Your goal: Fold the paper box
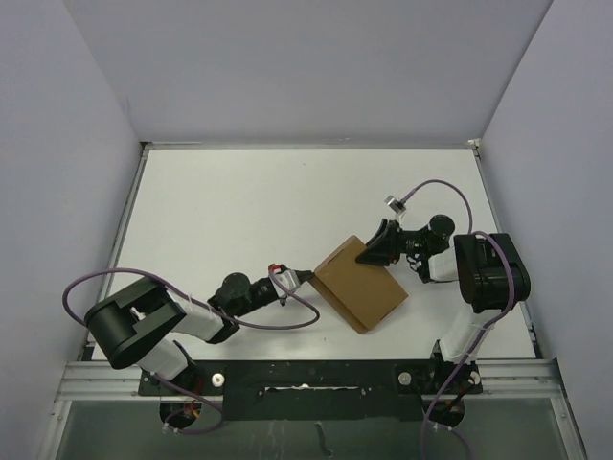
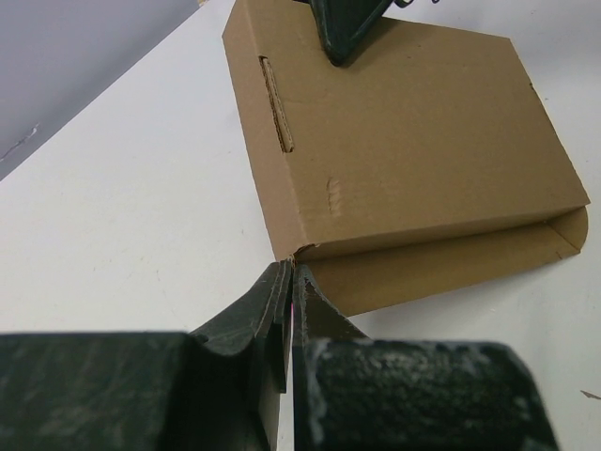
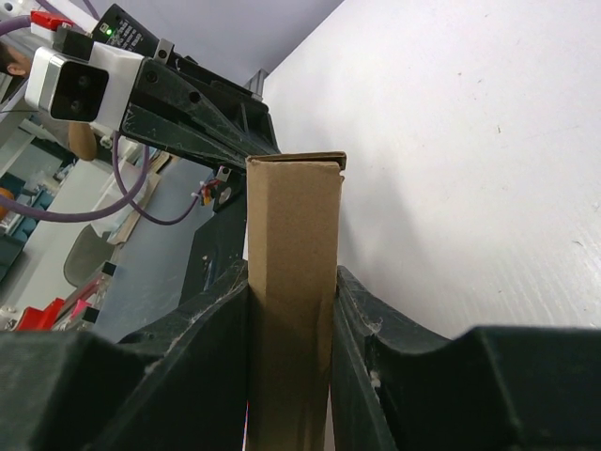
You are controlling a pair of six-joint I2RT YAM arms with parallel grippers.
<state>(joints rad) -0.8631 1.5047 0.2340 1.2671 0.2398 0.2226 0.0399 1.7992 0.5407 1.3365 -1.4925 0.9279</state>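
Note:
The paper box [image 1: 362, 286] is a thin, closed brown cardboard box held up above the table's centre right, turned diagonally. My right gripper [image 1: 374, 247] is shut on its far edge; in the right wrist view the box [image 3: 291, 207] stands clamped between both fingers of that gripper [image 3: 292, 272]. My left gripper [image 1: 305, 277] is shut, its tips touching the box's left corner. In the left wrist view the closed tips of the left gripper [image 2: 289, 272] meet the corner of the box [image 2: 423, 141], where a rounded flap [image 2: 554, 235] sticks out along the lower edge. The right gripper's finger [image 2: 343, 38] presses on the far side.
The white table [image 1: 239, 211] is enclosed by grey walls at the back and both sides. A metal rail [image 1: 306, 374] with the arm bases runs along the near edge. The left arm's wrist camera [image 3: 80, 80] shows beyond the box in the right wrist view.

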